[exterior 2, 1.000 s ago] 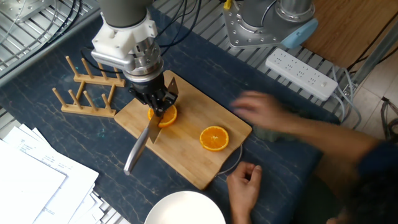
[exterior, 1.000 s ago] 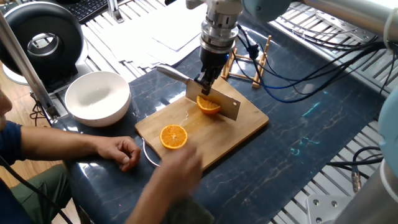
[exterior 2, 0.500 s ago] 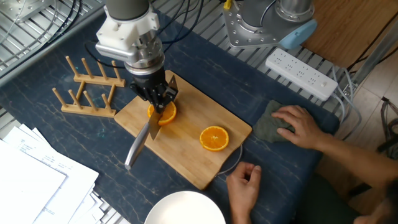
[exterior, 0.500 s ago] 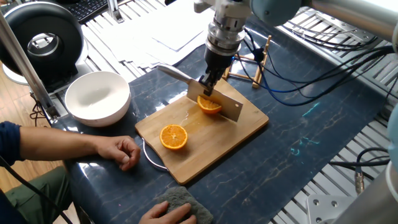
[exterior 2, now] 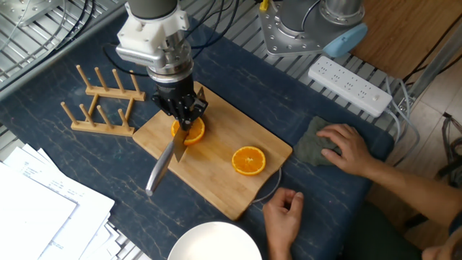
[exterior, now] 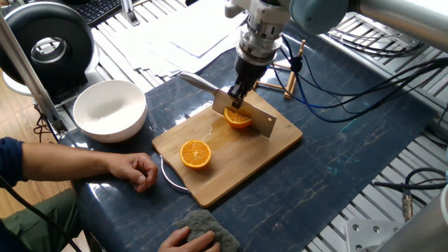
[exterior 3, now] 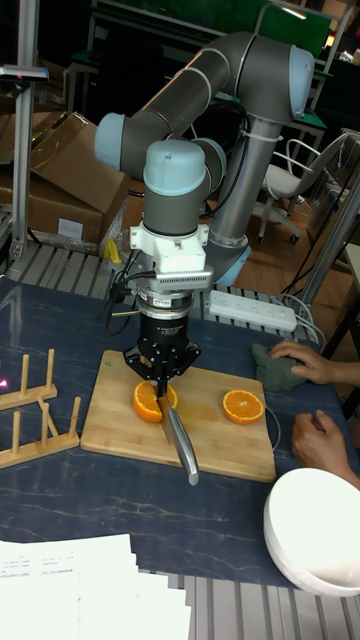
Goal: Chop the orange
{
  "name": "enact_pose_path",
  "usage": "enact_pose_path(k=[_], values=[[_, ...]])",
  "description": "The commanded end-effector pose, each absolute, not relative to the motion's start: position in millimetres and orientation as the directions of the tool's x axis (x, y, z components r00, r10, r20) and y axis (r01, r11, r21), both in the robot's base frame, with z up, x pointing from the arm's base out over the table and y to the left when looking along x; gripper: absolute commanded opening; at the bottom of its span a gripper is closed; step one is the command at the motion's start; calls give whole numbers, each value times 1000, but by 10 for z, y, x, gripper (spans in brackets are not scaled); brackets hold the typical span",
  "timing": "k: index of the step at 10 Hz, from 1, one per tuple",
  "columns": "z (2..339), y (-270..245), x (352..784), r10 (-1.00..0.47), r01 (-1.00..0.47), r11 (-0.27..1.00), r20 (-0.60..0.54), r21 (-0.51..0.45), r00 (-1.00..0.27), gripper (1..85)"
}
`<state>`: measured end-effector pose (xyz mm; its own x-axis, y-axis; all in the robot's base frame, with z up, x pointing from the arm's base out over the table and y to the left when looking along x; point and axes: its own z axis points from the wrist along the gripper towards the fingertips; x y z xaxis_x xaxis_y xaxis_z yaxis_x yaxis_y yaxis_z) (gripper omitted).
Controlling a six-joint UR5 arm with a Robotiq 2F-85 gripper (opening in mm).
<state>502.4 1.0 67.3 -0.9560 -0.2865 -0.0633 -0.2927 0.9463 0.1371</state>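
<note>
Gripping a knife [exterior: 241, 110] by the top of its blade, the tool [exterior: 236, 98] stood over the far orange half [exterior: 239, 119] on the board [exterior: 227, 143] in one fixed view, blade edge resting on the fruit. The near half [exterior: 196, 154] lay cut face up, well apart. A bowl [exterior: 109, 109] sat on the dark marbled table [exterior: 336, 168], beside a person's hand [exterior: 136, 170].

From the other fixed view, the tool [exterior 2: 182, 115] was clamped on the knife [exterior 2: 167, 157] above the half [exterior 2: 189, 132]. A wooden rack [exterior 2: 101, 105] stood beside the board [exterior 2: 213, 155]; a hand [exterior 2: 345, 144] pressed a grey cloth [exterior 2: 310, 148] near a power strip [exterior 2: 350, 85].

Seen in the tall fixed view, the tool [exterior 3: 164, 371] held the knife [exterior 3: 178, 435] across the half [exterior 3: 152, 401]. Cardboard boxes [exterior 3: 55, 190] and a chair [exterior 3: 290, 185] filled the dim room behind.
</note>
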Motion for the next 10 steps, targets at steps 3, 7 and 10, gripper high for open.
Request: enact_pose_path(k=[3, 7, 10], values=[[700, -17, 4923, -290, -297, 945, -71, 140, -955, 13], [716, 70, 5134, -275, -284, 947, -77, 151, -958, 13], [797, 23, 5125, -285, -293, 940, -67, 176, -956, 13]])
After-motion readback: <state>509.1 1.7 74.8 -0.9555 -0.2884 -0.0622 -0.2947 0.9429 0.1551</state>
